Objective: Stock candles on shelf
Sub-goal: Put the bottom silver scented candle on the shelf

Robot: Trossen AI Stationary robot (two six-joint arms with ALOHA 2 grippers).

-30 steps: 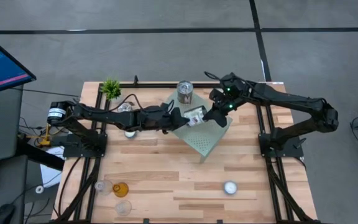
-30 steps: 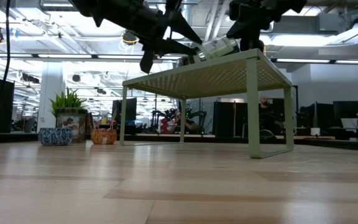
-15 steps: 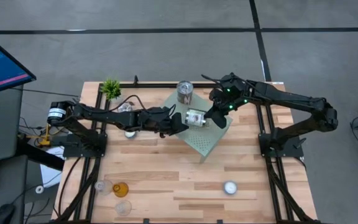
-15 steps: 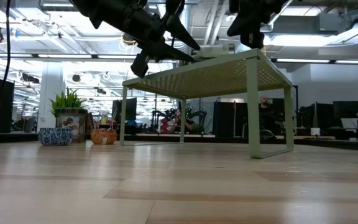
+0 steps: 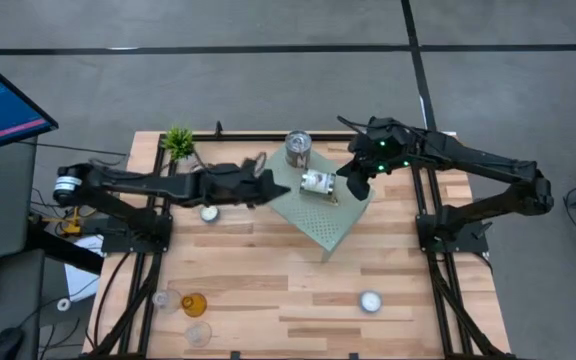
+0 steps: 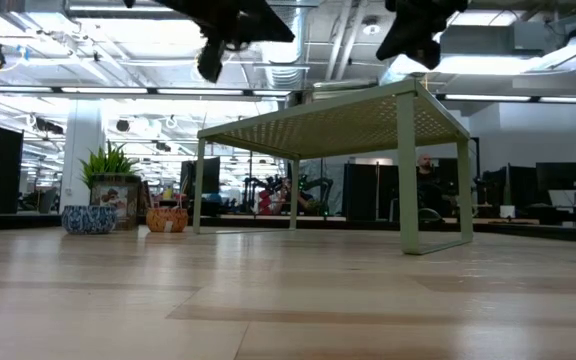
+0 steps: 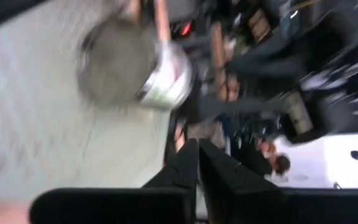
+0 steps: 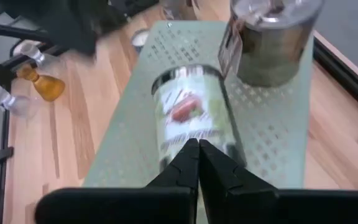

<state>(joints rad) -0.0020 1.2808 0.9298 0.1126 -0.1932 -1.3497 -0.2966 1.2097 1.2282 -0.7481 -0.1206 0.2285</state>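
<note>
Tin on its side on shelf (image 5: 330, 222)
Silver tin (image 5: 317, 184) lies free; left tool (image 5: 280, 187) and right tool (image 5: 353, 186) both closed, empty, flanking it.

The wooden table (image 5: 268, 270) is carrying a mint-green perforated shelf (image 5: 330, 228) standing on short legs near its far edge; on the shelf a silver tin (image 5: 297, 148) is standing upright at the far corner, and a second tin (image 5: 317, 184) is lying on its side just beside it; directly on the tabletop are sitting a white tealight (image 5: 209, 213), another tealight (image 5: 370, 301), an amber glass holder (image 5: 194, 304), clear glass holders (image 5: 198, 334) and a potted plant (image 5: 178, 141).
</note>
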